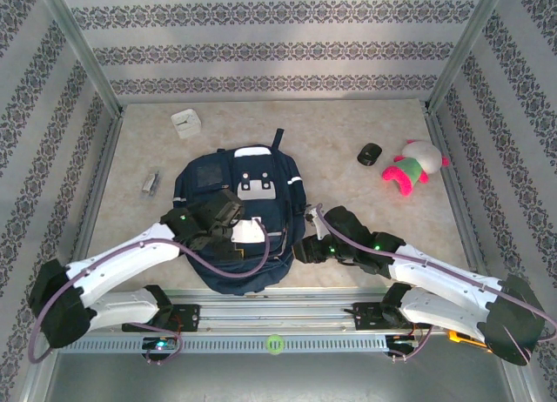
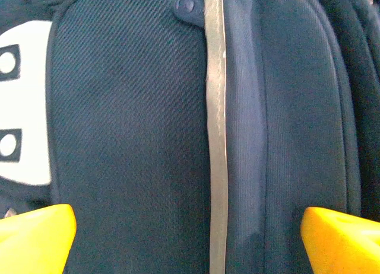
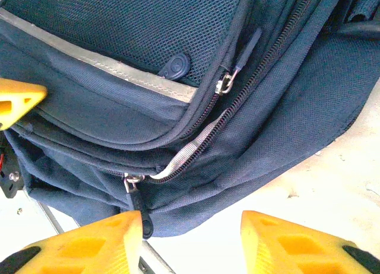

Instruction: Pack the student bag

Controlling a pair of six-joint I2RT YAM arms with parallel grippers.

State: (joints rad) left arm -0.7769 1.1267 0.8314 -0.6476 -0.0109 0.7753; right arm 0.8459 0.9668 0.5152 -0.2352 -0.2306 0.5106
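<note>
**Inspector:** Nearest item first?

**Assessor:** The right gripper [image 3: 190, 247]. Its jaws are parted with nothing between them. The lower zip pull [image 3: 143, 222] hangs just beside one finger, not pinched.

**Inspector:** Where is the student bag?

**Assessor:** The student bag [image 1: 209, 183] lies flat on the table [image 1: 348, 132] at the near edge, between the two arms and front pocket up. The zips look closed as far as I can see.

**Inspector:** And the other arm?

**Assessor:** The left gripper [image 2: 190, 244] hovers over the front pocket with its jaws spread wide. They straddle the pale stripe [image 2: 215, 137] and grip nothing.

**Inspector:** Recommendation?

**Assessor:** I judge the step to be opening a compartment.
- **Right gripper:** shift sideways until the pull sits squarely between the pads, close on the tab rather than the fabric, then draw along the line of teeth.
- **Left gripper:** press down on the pocket for counter-tension, or the bag will likely drag.

Farther off, the plush toy [image 1: 413, 165], a small black item [image 1: 370, 154] and a white box [image 1: 185, 123] lie well apart from the bag, awaiting packing
</note>
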